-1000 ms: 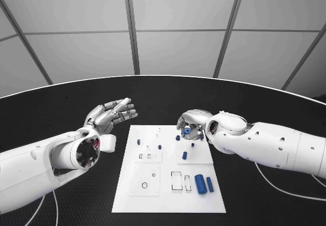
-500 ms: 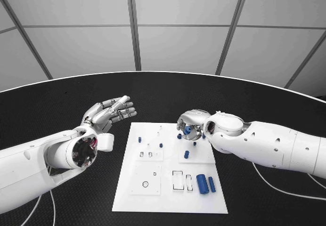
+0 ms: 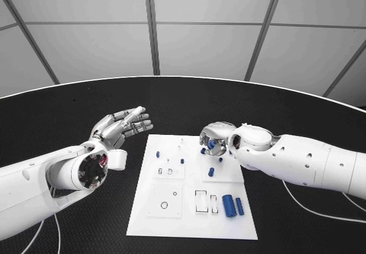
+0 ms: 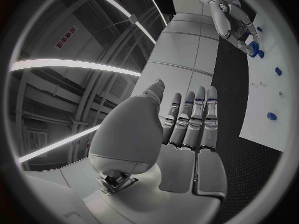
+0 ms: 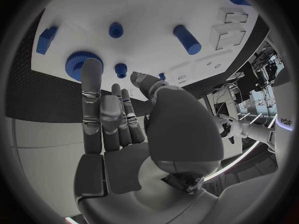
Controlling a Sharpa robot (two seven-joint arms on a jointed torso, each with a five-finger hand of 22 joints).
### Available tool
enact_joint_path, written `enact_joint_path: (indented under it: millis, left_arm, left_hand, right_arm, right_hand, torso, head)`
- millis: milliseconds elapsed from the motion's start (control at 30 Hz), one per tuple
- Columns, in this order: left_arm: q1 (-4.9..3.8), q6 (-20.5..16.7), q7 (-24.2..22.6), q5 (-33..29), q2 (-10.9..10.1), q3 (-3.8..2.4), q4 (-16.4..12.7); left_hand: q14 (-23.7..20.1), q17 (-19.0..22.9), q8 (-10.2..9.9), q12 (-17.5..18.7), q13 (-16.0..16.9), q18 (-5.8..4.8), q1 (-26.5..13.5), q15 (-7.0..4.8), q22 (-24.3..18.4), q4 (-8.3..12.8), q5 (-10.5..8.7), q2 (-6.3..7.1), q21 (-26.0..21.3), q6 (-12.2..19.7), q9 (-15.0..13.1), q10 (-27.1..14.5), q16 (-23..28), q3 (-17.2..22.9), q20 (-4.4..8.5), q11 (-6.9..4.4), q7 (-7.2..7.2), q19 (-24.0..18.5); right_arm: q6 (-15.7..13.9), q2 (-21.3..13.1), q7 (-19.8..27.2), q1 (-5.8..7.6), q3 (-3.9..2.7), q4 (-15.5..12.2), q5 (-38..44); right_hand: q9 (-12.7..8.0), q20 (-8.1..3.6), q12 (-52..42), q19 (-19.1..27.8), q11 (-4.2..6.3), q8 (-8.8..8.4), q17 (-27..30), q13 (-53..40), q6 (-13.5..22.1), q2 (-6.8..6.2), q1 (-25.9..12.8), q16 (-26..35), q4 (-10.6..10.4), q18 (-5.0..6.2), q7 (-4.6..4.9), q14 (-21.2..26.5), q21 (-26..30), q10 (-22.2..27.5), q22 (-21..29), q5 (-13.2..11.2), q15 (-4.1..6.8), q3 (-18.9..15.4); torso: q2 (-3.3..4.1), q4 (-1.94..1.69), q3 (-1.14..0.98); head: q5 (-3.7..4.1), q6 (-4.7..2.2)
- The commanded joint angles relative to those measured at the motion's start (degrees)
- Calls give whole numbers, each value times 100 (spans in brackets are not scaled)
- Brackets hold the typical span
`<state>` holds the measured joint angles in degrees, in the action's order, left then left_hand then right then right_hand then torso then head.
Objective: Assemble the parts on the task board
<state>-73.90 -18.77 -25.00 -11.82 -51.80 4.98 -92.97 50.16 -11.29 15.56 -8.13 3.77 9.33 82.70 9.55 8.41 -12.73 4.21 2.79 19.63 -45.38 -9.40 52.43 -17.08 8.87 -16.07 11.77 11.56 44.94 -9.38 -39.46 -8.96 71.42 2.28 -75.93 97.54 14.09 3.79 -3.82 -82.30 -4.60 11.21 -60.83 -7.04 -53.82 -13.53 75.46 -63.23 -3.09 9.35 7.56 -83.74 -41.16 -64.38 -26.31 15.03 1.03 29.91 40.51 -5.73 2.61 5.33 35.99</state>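
The round blue toothed gear [image 5: 77,64] sits at the far right corner of the flat white task board [image 3: 148,211], with the right hand [image 3: 214,138] poised over it, fingers extended and touching its rim but not visibly gripping. The step in hand appears to be seating or grasping this gear; the next move calls for closing the fingers squarely on it. The left hand [image 3: 122,127] hovers beside the board, fingers spread and empty; no legible writing appears on the board or parts.

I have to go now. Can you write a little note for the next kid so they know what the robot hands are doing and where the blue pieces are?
Left hand: open, raised beside the board's far left corner, holding nothing.
Right hand: over the board's far right corner, fingers at the blue gear; whether it grips the gear I cannot tell.
Parts: small blue pegs stand on the far half; a short cylinder stands mid-right; two longer cylinders lie near the right front.
Done: nothing clearly seated.
Left: gear and loose cylinders to place.
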Motion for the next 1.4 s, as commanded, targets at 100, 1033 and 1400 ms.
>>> enact_joint_path:
  millis: [100, 1033, 1400]
  left_arm:
    - [-8, 5, 5, 0, -14, 0, -32]
    - [-33, 30, 28, 0, -55, -1, -65]
    - [-34, 37, 47, 0, -62, -1, -46]
  left_hand:
    - [-40, 8, -39, 30, -9, 117, -11, 5, 5, -6, 8, 41, 35, -26, 6, 28, 19, 26, -4, 8, 317, 31]
    - [-43, 7, -44, 49, -8, 116, -30, 8, 3, -16, 8, 45, 40, -26, 8, 27, 33, 26, -2, 11, 317, 41]
    - [-43, 7, -44, 49, -8, 116, -30, 8, 3, -16, 8, 45, 40, -26, 8, 27, 33, 26, -2, 11, 317, 41]
  right_arm:
    - [5, 17, 5, 2, 0, 45, 0]
    - [122, 43, 26, 8, 0, 132, 1]
    - [-139, -4, 39, 8, 0, 41, 1]
  right_hand:
    - [15, 2, -7, -53, 9, -18, -26, -14, 21, 33, -14, -46, -14, 8, -4, -230, -33, 10, -14, -25, -9, 42]
    - [175, -27, -74, -212, 69, 150, -258, -110, -226, 189, 19, -358, -35, -8, 4, -213, -14, -278, -63, -33, 45, 173]
    - [454, -108, -180, -352, 189, 431, -408, -274, -576, 495, 235, -578, 132, -20, -90, -217, -6, -712, -124, -241, 138, 382]
  torso:
    - [49, -25, 7]
    - [254, -85, 18]
    - [297, -98, 25]
  head:
    - [-1, 8]
    - [50, -56]
    - [56, -81]
